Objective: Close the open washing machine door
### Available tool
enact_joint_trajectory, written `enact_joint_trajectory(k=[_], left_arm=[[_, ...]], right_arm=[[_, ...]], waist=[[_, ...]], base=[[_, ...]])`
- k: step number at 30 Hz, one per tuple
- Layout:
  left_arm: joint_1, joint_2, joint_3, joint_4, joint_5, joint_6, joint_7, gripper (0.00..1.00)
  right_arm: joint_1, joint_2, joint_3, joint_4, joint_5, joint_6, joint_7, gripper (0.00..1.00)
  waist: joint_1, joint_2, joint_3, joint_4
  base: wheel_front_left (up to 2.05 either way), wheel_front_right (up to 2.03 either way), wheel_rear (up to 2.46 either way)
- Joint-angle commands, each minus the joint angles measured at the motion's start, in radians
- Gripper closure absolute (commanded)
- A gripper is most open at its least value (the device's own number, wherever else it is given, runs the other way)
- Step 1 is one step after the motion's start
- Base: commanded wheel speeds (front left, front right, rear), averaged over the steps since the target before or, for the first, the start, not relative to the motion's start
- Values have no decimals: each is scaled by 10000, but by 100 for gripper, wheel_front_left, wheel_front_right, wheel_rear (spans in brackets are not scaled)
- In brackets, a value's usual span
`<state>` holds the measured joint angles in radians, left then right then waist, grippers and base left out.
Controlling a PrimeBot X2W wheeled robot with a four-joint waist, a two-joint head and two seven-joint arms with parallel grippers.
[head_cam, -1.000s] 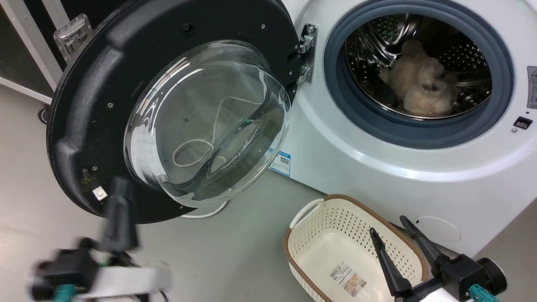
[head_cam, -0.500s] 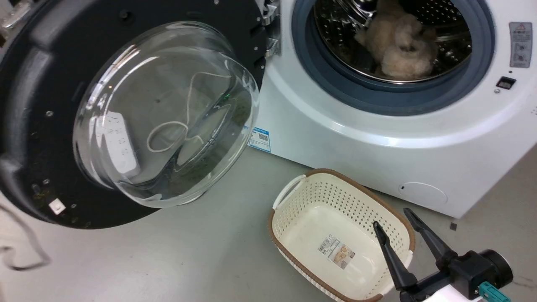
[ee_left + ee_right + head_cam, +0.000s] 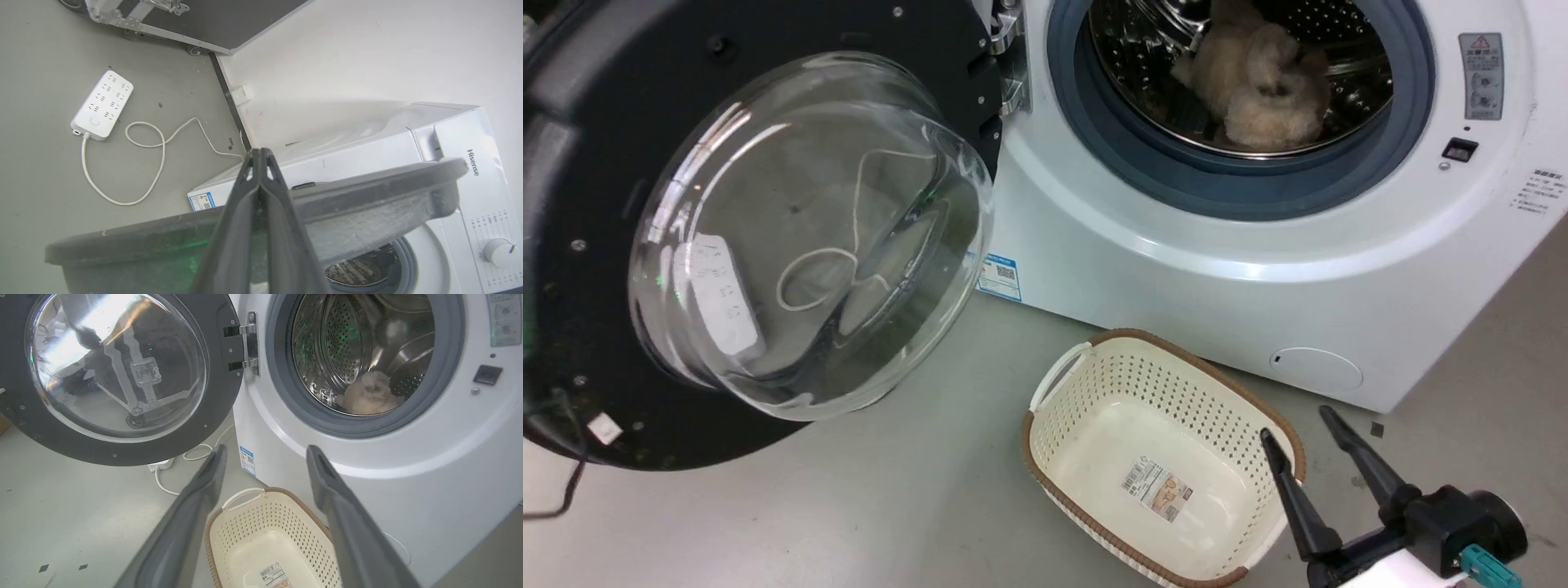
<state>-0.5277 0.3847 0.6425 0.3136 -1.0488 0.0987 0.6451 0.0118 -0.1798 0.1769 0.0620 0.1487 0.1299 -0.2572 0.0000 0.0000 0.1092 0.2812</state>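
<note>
- Currently, the washing machine door [image 3: 760, 229] is standing wide open, swung out on its hinge [image 3: 1010, 65] to the left of the white washing machine [image 3: 1176, 269], with its glass bowl bulging toward the head camera.
- The left tool [image 3: 258, 153] is showing both fingers pressed together with nothing between them, and it is reaching across the door's dark outer edge [image 3: 367, 192]; whether it is touching that edge cannot be told.
- Inside the drum opening [image 3: 1241, 175], a fluffy beige item [image 3: 1258, 82] is lying against the steel.
- A cream perforated basket [image 3: 1033, 425] is sitting on the floor just in front of the machine.
- The right tool [image 3: 1296, 425] is hovering above the basket's right end with its fingers spread apart, gripping nothing.
- Behind the door, a white power strip [image 3: 102, 104] is lying on the grey floor [image 3: 41, 171] with its cord [image 3: 155, 139] looping toward the machine.
</note>
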Motion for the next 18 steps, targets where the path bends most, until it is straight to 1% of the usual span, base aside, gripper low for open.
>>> enact_joint_trajectory(k=[1,2,4,5,6,7,8,10,14,15,18], left_arm=[[365,-134,-137,-331,-121,-105,383,100],[445,-237,-158,-486,-247,-97,562,100],[931,-595,-364,-1129,-663,-112,1382,100],[931,-595,-364,-1129,-663,-112,1382,100],[1249,-821,-512,-1499,-910,-133,1865,100],[1419,-956,-598,-1708,-1031,-136,2100,100],[1419,-956,-598,-1708,-1031,-136,2100,100],[1801,-1265,-795,-2163,-1251,-139,2534,100],[2753,-2046,-1260,-3198,-1733,-117,3396,100],[3486,-2558,-1594,-3978,-2194,-118,4074,100],[3989,-2990,-1937,-4668,-2668,52,4425,100]], right_arm=[[-12,38,-27,57,-3,8,-45,0],[-5,48,-36,79,1,8,-45,0],[-11,148,-100,176,15,8,-45,0],[-11,148,-100,176,15,8,-45,0],[-10,242,-209,220,-2,8,-45,0],[-2,298,-271,244,-11,8,-45,0],[-2,298,-271,244,-11,8,-45,0],[24,398,-367,309,-35,8,-45,0],[102,627,-622,450,-100,8,-45,0],[136,760,-812,480,-162,8,-45,0],[149,784,-954,497,-250,8,-45,0]], waist=[[0,0,-61,24],[0,0,-93,31],[0,0,-280,31],[0,0,-280,31],[0,0,-410,11],[0,0,-486,-1],[0,0,-486,-1],[0,0,-678,-49],[0,0,-1078,-239],[0,0,-1211,-435],[0,0,-1228,-645]], base=[[0,0,0],[0,0,0],[0,0,0],[0,0,0],[0,0,0],[0,0,0],[0,0,0],[0,0,0],[0,0,0],[0,0,0],[0,0,0]])
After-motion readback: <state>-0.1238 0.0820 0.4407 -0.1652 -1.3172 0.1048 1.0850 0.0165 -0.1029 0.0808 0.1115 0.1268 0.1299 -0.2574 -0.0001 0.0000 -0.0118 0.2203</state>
